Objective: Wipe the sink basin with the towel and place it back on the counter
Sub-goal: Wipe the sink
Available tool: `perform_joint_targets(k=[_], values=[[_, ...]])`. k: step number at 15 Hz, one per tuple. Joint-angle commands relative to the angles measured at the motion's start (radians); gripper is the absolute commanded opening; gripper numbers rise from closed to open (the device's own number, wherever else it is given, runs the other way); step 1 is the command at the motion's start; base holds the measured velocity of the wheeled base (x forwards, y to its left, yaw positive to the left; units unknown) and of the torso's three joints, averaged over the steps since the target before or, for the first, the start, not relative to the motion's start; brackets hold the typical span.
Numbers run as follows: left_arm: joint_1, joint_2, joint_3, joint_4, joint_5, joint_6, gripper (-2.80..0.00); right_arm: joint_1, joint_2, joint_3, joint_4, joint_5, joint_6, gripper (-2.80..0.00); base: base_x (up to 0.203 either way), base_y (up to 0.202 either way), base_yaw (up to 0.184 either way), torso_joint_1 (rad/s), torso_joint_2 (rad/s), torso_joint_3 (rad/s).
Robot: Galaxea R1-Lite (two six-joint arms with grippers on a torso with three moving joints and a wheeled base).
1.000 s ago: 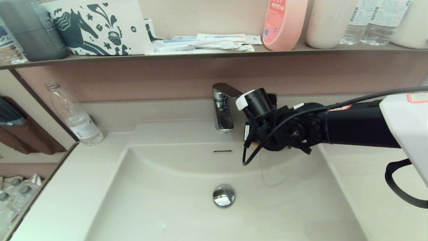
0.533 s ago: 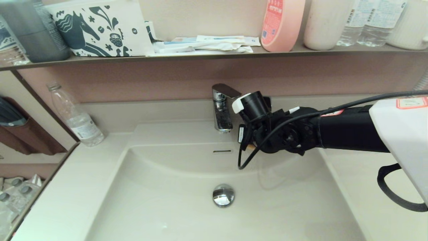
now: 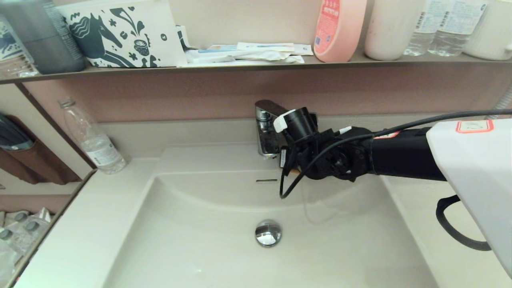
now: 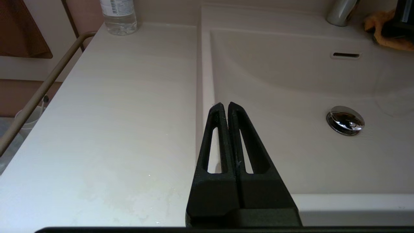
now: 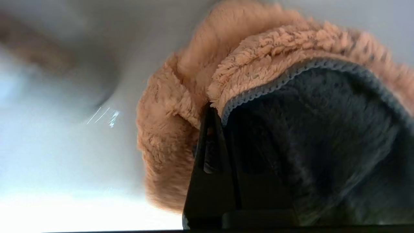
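Observation:
The beige sink basin [image 3: 208,240] has a chrome drain plug [image 3: 268,233] and an overflow slot [image 3: 267,181]. My right gripper [image 5: 216,111] is shut on the orange-tan fluffy towel [image 5: 245,64], whose grey backing folds over the fingers. In the head view the right wrist hides the fingers, and only a sliver of the towel [image 3: 295,172] shows at the basin's back rim, just right of the faucet [image 3: 266,132]. The towel [image 4: 376,24] also shows in the left wrist view. My left gripper [image 4: 225,106] hangs shut and empty over the basin's left rim, beside the counter [image 4: 113,97].
A clear plastic bottle [image 3: 94,142] stands on the counter's back left corner. The dark shelf [image 3: 240,66] above the backsplash carries a printed packet, a pink bottle and other containers. A black cable loop [image 3: 290,184] hangs from the right wrist over the basin.
My right arm has slid left along the basin's back rim toward the faucet, with the towel still in its grip. The left gripper's earlier position is not shown.

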State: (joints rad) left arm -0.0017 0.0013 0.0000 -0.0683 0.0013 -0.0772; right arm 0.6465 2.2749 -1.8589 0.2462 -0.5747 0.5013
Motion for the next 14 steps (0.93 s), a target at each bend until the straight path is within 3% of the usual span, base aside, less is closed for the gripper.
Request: perform_joint_targets(k=[1, 8, 10, 14], values=[[0.0, 0.0, 0.0, -0.001, 0.0, -0.001, -2.8, -0.04, -0.027, 0.012, 0.008, -0.01, 0.002, -2.8, 0.0, 0.0, 0.0, 0.0, 0.0, 0.0], [0.0, 0.0, 0.0, -0.001, 0.0, -0.001, -2.8, -0.22, -0.237, 0.314, -0.01, 0.0, 0.005, -2.8, 0.0, 0.0, 0.0, 0.0, 0.0, 0.0], [0.0, 0.0, 0.0, -0.001, 0.0, -0.001, -2.8, -0.263, -0.267, 0.343, -0.032, 0.027, 0.004, -2.8, 0.0, 0.0, 0.0, 0.0, 0.0, 0.0], [0.0, 0.0, 0.0, -0.001, 0.0, -0.001, -2.8, -0.248, -0.254, 0.33, -0.036, 0.026, -0.025, -2.8, 0.0, 0.0, 0.0, 0.0, 0.0, 0.0]])
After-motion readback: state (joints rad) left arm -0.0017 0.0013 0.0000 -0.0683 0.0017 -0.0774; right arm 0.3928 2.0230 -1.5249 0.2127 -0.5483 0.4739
